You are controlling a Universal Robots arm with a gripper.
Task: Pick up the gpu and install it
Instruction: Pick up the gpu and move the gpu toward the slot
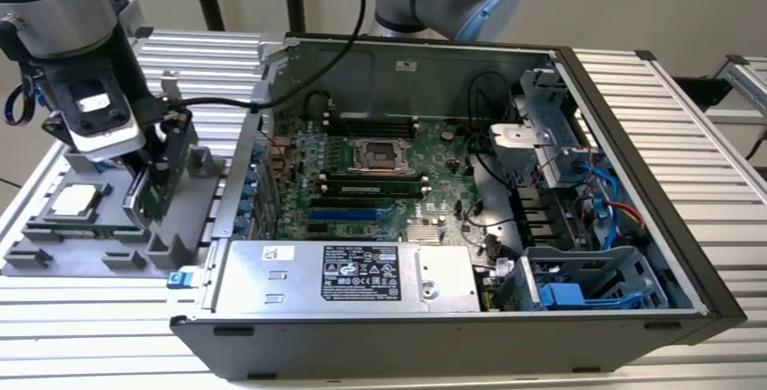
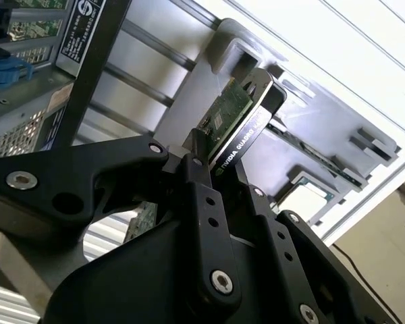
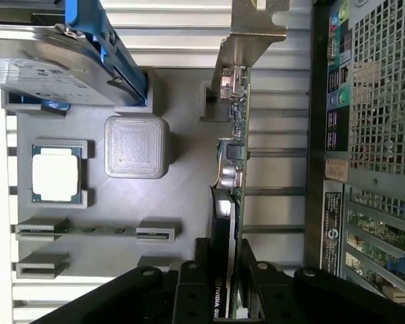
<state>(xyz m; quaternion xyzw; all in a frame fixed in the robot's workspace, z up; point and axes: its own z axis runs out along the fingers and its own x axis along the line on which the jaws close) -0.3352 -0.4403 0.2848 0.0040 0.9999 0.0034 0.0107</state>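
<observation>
Slatted metal table [image 1: 671, 102] against a pale wall. Items are listed outward from the gripper.

1. Gripper [image 1: 156, 152]: black, two-fingered, on a grey arm [image 1: 54, 4] at the exterior view's left. The fingers [image 2: 202, 202] are pressed against the two faces of the graphics card, pinching it at its upper edge.

2. Graphics card [image 3: 233, 162]: slim rectangular board held upright above the tray.
   - The green circuit face, with small silver parts, is turned toward the computer case.
   - The black cooler, with white lettering, is on the opposite face, turned toward the chip.
   - A silver bracket [image 3: 253, 20] sits at one end, near the rear panel of the case.
   - The lower edge hangs free above the tray, clear of the tray's uprights.

3. Tray [image 1: 72, 260]: grey, moulded, lying flat on the table just beside the case. It carries:
   - a square silver chip [image 3: 54, 172] lying in its own pocket, apart from the card;
   - a silver hard drive [image 3: 47, 67] in a blue frame, beyond the chip.

4. Computer case [image 1: 419, 345]: black, lying with its open side up, at the exterior view's right of the tray. It contains:
   - a silver power supply [image 1: 348, 273] along the near wall;
   - a green motherboard [image 1: 359, 183] behind it, with an empty processor socket at the centre;
   - black and blue cables [image 1: 599, 201] toward the exterior view's right.
</observation>
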